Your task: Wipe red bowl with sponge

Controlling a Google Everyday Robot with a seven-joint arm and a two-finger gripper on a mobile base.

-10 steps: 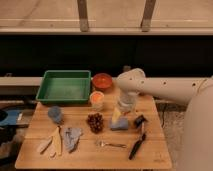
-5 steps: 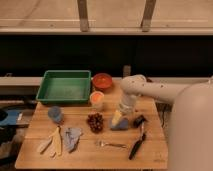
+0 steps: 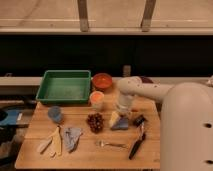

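Observation:
The red bowl (image 3: 102, 80) stands at the back of the wooden table (image 3: 80, 155), just right of the green tray. The blue-grey sponge lies near the table's middle right. My gripper (image 3: 122, 112) points straight down from the white arm (image 3: 150, 91) and sits right over the sponge, at or just above its top. The bowl is about a hand's width behind and to the left of the gripper.
A green tray (image 3: 65, 86) stands at the back left. An orange cup (image 3: 97, 99) is in front of the bowl. A blue cup (image 3: 55, 114), grapes (image 3: 94, 122), a fork (image 3: 111, 145), a black brush (image 3: 137, 142), wooden utensils (image 3: 52, 143) and a grey cloth (image 3: 71, 136) lie around.
The arm has lowered, bringing the gripper down onto the sponge. The objects on the table have not moved.

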